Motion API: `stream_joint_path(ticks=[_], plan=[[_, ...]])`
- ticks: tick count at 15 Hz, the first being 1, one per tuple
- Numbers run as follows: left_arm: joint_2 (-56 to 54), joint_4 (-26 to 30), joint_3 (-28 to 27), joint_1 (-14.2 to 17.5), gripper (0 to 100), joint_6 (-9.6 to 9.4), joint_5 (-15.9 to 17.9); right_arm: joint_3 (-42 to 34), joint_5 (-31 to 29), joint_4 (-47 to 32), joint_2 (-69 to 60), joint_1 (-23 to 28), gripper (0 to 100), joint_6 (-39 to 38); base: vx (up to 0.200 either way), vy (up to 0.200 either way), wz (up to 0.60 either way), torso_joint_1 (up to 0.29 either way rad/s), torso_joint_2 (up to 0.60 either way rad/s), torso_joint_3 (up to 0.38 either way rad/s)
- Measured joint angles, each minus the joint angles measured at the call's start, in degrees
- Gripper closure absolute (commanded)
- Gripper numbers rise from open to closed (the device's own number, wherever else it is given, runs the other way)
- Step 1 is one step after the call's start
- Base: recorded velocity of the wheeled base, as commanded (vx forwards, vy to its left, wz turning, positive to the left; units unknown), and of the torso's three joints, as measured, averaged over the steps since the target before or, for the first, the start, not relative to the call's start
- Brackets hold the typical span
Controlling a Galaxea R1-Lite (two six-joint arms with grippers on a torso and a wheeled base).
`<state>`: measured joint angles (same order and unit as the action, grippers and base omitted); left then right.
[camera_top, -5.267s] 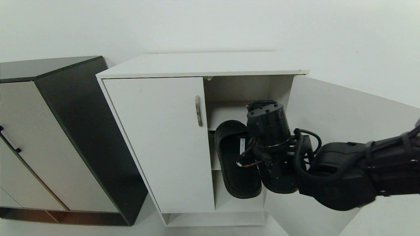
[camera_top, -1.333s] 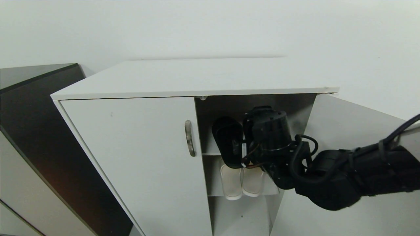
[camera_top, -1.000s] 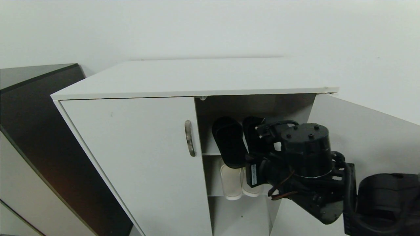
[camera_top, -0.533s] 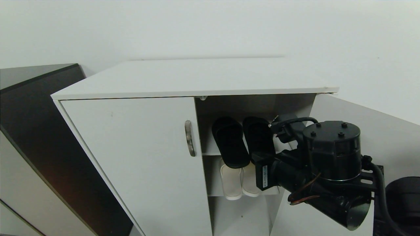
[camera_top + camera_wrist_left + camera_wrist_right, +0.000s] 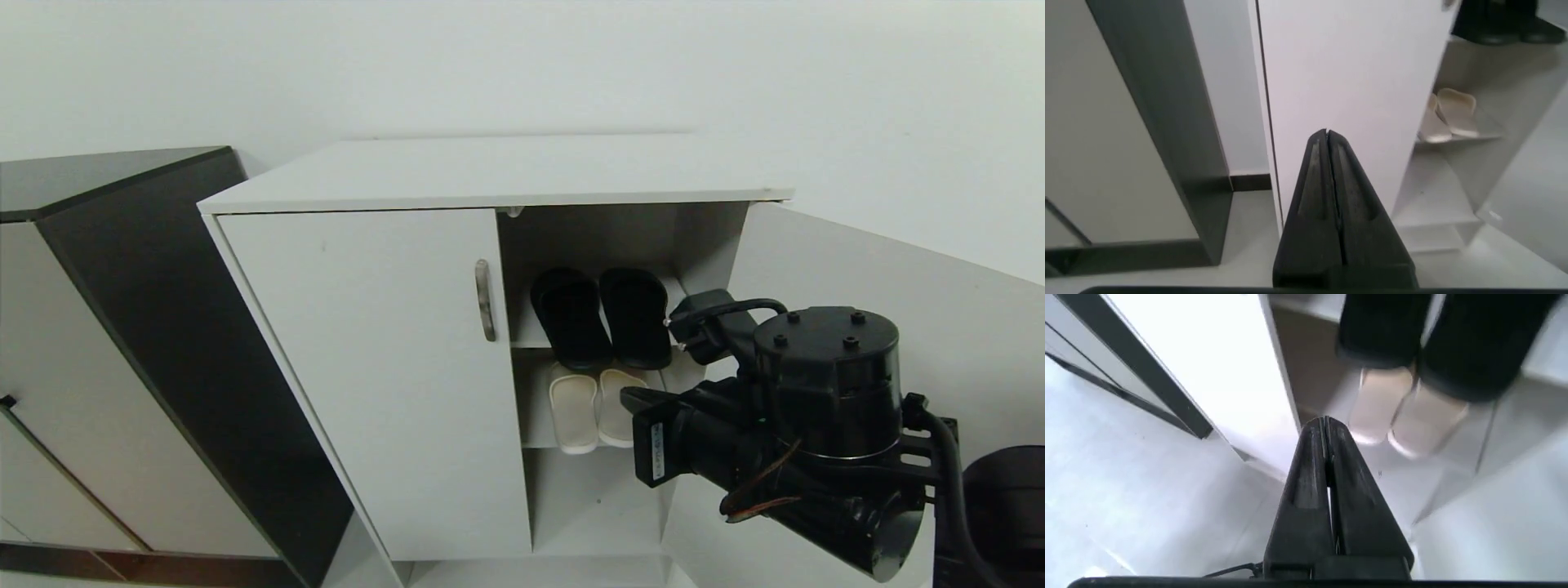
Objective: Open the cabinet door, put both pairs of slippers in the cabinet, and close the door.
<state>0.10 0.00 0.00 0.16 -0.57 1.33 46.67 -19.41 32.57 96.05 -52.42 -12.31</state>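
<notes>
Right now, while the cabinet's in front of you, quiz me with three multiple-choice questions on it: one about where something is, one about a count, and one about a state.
1. Where do the black slippers sit?
A) on the floor
B) on the upper shelf, above the white pair
C) in the lowest compartment

2. How many pairs of slippers are in the cabinet?
A) one
B) three
C) two

3. The cabinet's right door is:
A) swung open
B) shut
C) taken off

Answers:
1 B, the black slippers lie one shelf above the white pair.
2 C, one black and one white pair show inside.
3 A, the right door stands wide open, showing the shelves.
</notes>
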Motion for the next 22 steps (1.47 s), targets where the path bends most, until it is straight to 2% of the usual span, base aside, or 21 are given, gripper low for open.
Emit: stream_joint_path(ticks=[7, 22], plan=[[0.0, 0.0, 0.0, 0.0, 100, 0.55, 0.0, -0.4, 0.0, 0.0, -1.3, 0.3, 100, 0.4, -0.200, 0.000, 0.00, 0.000, 0.00, 0.004], [0.0, 0.0, 0.0, 0.0, 100, 0.50, -0.2, -0.7, 0.2, 0.1, -0.7, 1.2, 100, 1.2, 0.000, 0.000, 0.00, 0.000, 0.00, 0.000]])
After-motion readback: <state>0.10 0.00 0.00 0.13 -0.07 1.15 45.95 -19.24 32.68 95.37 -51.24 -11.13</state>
